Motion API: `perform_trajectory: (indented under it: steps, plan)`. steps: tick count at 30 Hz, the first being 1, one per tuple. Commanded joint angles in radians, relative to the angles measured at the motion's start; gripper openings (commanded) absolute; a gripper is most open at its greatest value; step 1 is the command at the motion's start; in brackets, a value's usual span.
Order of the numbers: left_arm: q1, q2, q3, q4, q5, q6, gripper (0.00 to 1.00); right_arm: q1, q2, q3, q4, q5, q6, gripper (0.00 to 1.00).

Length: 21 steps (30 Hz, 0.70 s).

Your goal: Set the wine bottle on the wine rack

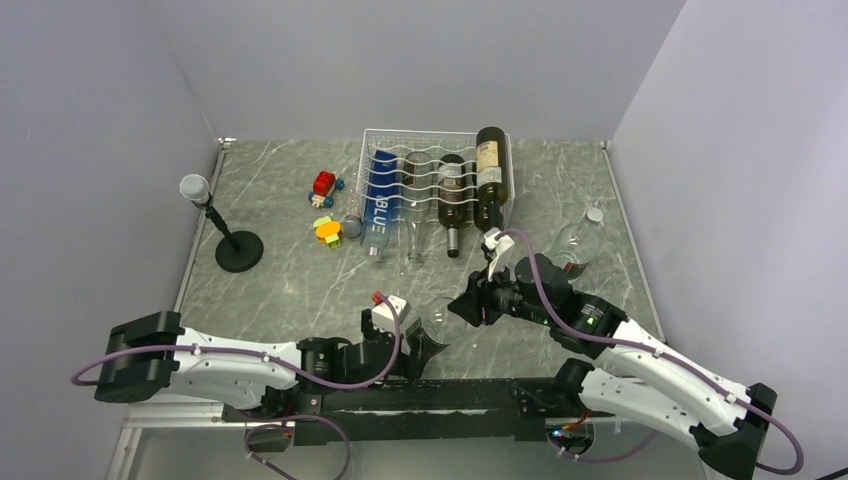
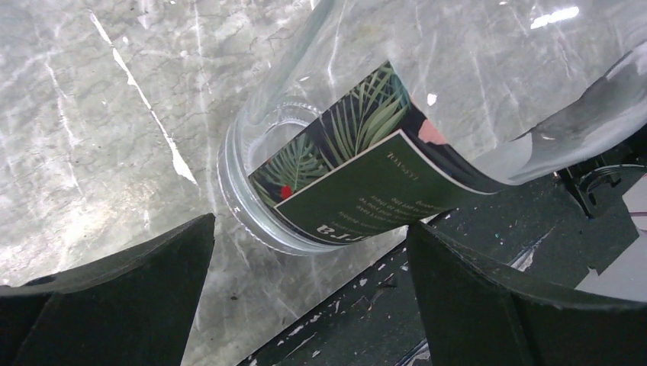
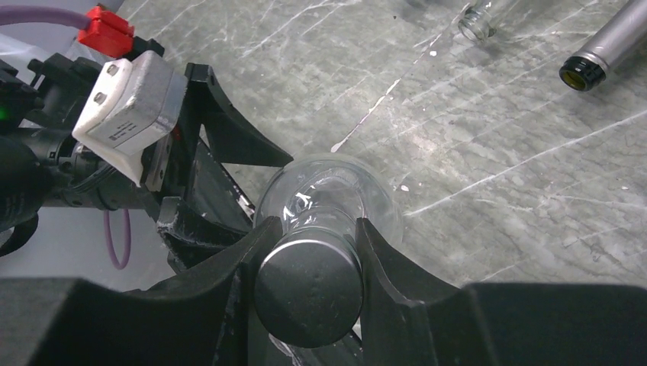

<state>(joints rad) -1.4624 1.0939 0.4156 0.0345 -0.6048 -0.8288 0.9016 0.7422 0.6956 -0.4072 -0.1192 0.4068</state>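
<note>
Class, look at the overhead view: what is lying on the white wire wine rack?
At least four bottles lie on the wine rack: a blue-labelled bottle, a clear bottle, a dark bottle and a pale-labelled dark bottle. The rack wires directly beneath them are covered.

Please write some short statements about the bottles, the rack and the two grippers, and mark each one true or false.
1. The right gripper is shut on the neck of a clear bottle. True.
2. The left gripper is shut on that bottle too. False: it is open, with its jaws on either side of the bottle.
3. The wine rack holds no bottles. False: several lie on it, a dark bottle among them.
4. The clear bottle has a label with green leaves. True.
</note>
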Motion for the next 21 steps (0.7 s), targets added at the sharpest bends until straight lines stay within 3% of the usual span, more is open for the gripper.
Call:
perform_trajectory:
  steps: [1,7,12,16,21]
  plan:
    - [0.044,0.016,0.026,0.092,0.01,0.002,0.99,0.012,-0.002,-0.017,-0.021,-0.173,0.066,0.0]
    - [0.08,0.019,0.041,0.091,0.021,0.032,0.99,0.013,0.033,0.047,-0.13,-0.165,0.058,0.0]
    - [0.088,0.025,0.045,0.089,0.016,0.046,0.99,0.012,0.061,0.148,-0.237,-0.149,0.019,0.11]
    - [0.097,0.022,0.04,0.094,0.017,0.05,0.99,0.014,0.109,0.21,-0.281,-0.17,0.006,0.02]
    - [0.118,0.021,0.04,0.104,0.012,0.048,0.99,0.024,0.158,0.225,-0.355,-0.18,-0.006,0.0]
